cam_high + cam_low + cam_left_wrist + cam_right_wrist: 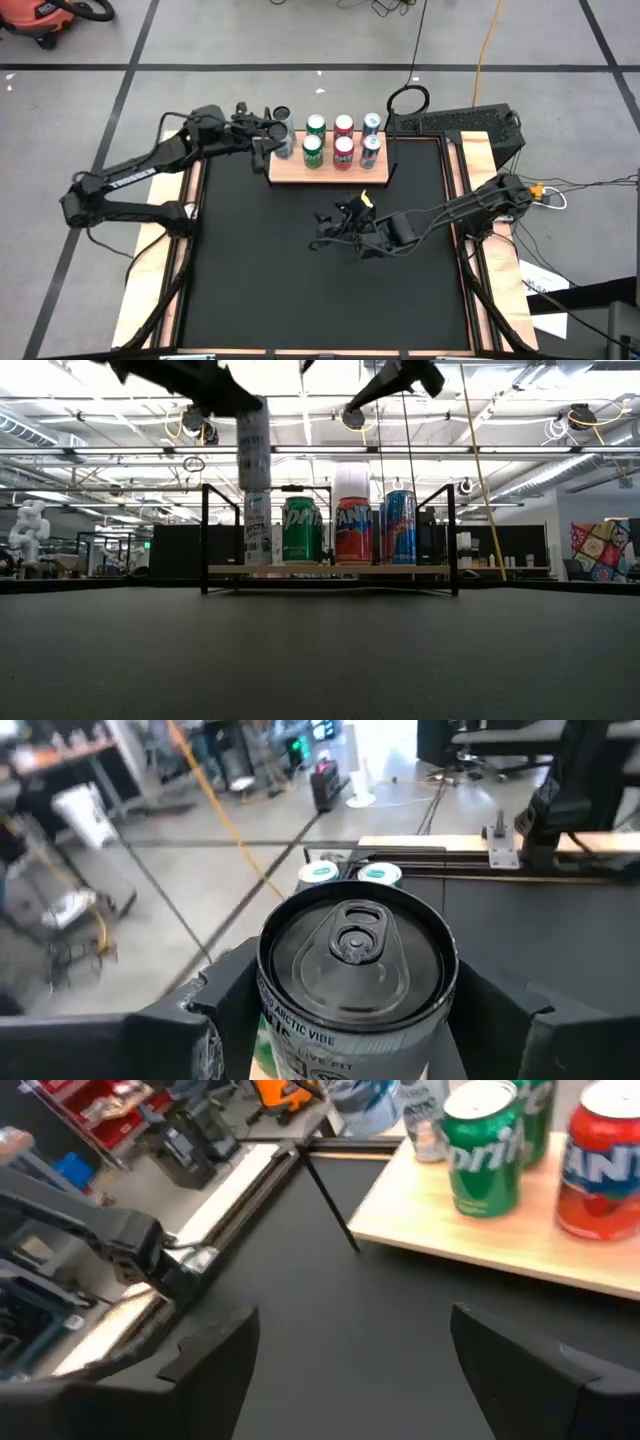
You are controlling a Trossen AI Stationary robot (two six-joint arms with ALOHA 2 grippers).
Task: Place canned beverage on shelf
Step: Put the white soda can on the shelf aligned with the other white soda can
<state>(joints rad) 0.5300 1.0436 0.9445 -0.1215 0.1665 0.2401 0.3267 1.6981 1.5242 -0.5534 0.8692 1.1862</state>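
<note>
Gripping a silver can between its fingers, the left hand hung above the shelf; the right hand waited open over the bench.

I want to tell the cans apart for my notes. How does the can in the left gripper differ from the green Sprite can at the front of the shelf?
The held can is pale grey-white; the Sprite can is green. The held can hangs in the air in the left gripper, above another can; the Sprite can stands on the shelf. The held can looks slimmer; the Sprite can looks wider. Both are upright and unopened, as far as the views show.
</note>
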